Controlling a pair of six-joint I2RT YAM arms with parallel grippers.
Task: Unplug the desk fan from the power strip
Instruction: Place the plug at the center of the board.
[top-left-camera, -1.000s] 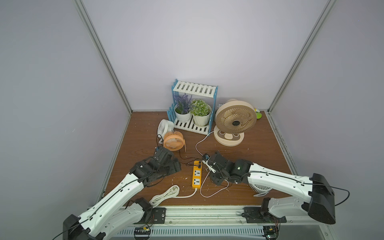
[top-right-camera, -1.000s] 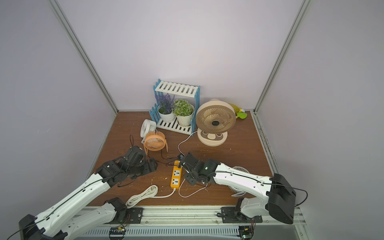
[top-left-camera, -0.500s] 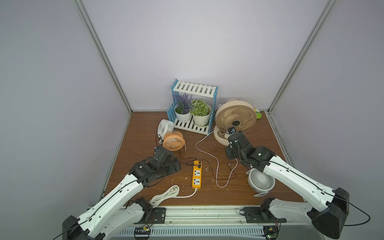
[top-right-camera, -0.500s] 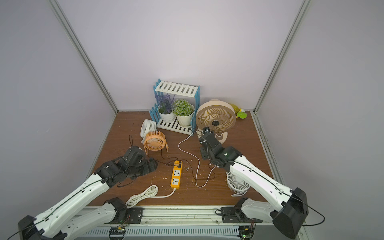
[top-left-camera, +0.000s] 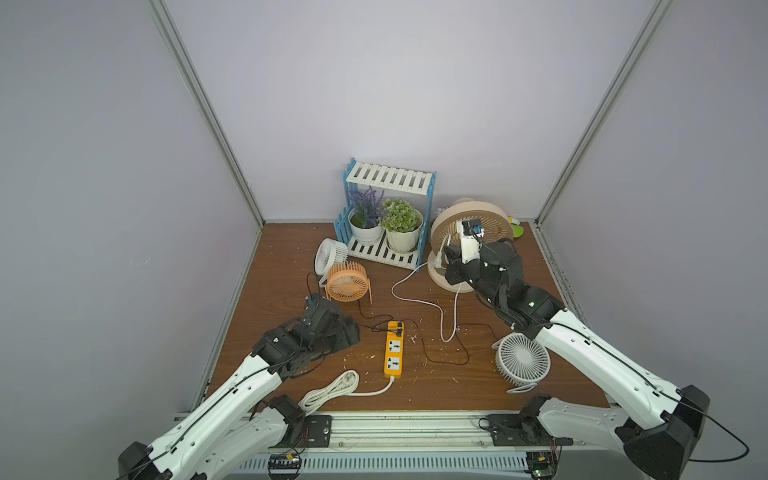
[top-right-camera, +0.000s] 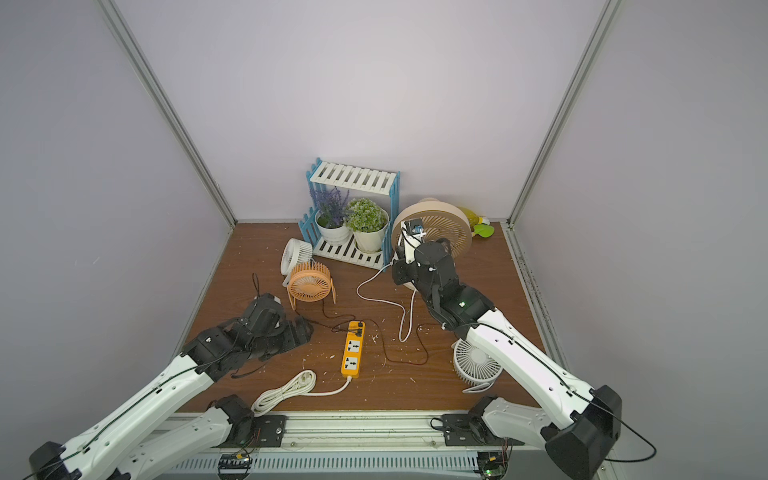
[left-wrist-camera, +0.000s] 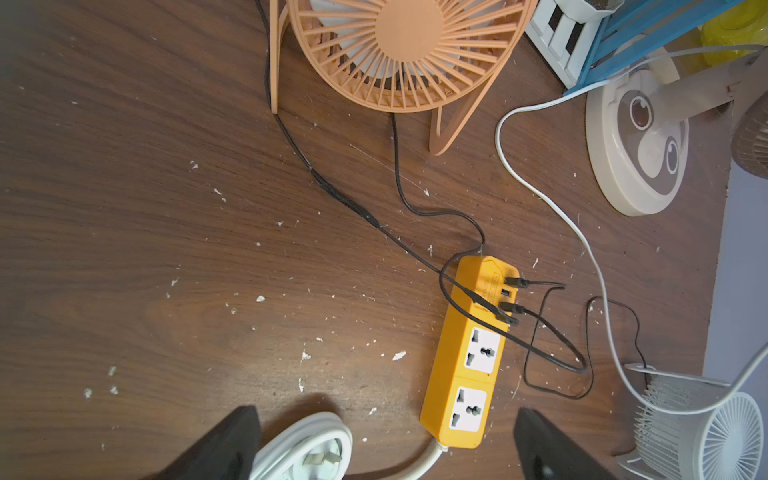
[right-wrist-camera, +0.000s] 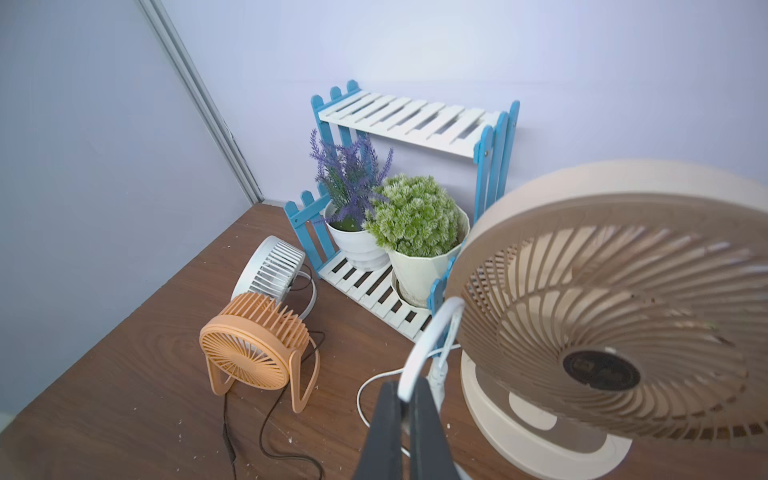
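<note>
The brown desk (top-left-camera: 286, 266) was walled at the back and both sides, with a metal rail along its front edge; its widest bare stretch ran along the left side, and a smaller one lay in the middle. A blue-and-white rack (top-left-camera: 388, 178) stood against the back wall, two potted plants (top-left-camera: 399, 226) on its lower shelf. Four fans were out: one large beige fan (top-left-camera: 496, 226) just right of the rack, one orange fan (top-left-camera: 347, 282), and two small white fans, one (top-left-camera: 328, 255) behind the orange one and one (top-left-camera: 521, 360) near the front right. The right gripper (right-wrist-camera: 409, 395) was raised in front of the beige fan, pinched closed on a thin white cable (top-left-camera: 415, 297) that looped over the desk. The left gripper (left-wrist-camera: 386, 411) sat low, left of the power strip (top-left-camera: 393, 348), spread wide and holding nothing. The strip lay near the front centre between the arms, both of its sockets vacant and three black leads (left-wrist-camera: 515, 308) plugged into its far end. Its thick white cord (top-left-camera: 332, 388) was coiled by the front edge.
</note>
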